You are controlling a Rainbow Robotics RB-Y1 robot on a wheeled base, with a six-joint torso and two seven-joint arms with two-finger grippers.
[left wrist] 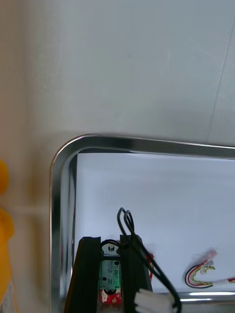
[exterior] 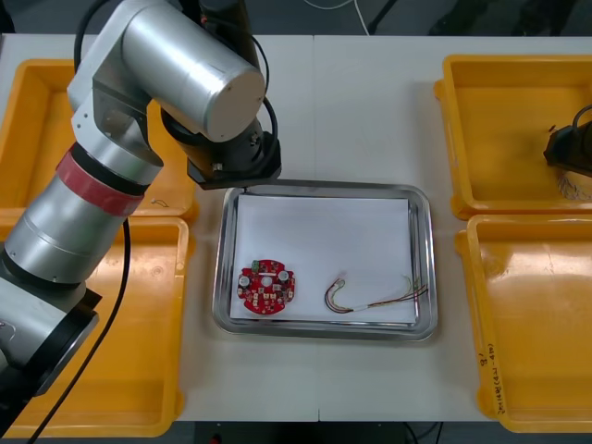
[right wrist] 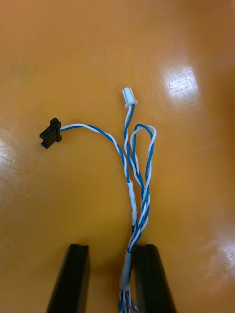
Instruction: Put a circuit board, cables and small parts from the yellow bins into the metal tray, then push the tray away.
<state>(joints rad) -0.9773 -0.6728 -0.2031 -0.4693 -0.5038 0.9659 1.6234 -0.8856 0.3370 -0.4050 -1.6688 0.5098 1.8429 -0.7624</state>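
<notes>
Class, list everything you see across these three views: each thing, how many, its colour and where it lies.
yellow bins: four, yellow, two at each side of the table.
metal tray: one, shiny rim, white inside, between the bins.
circuit board: one, red, tray's near-left part.
red and yellow cable: one, tray's near-right part.
blue and white cable: one, twisted, far right bin's floor.
small green and silver part: one, with black wires, held over the tray.
table: one, light.
left gripper: black fingers, shut on the small green and silver part, over tray's far-left corner.
right gripper: black fingers, open, astride the blue and white cable.
</notes>
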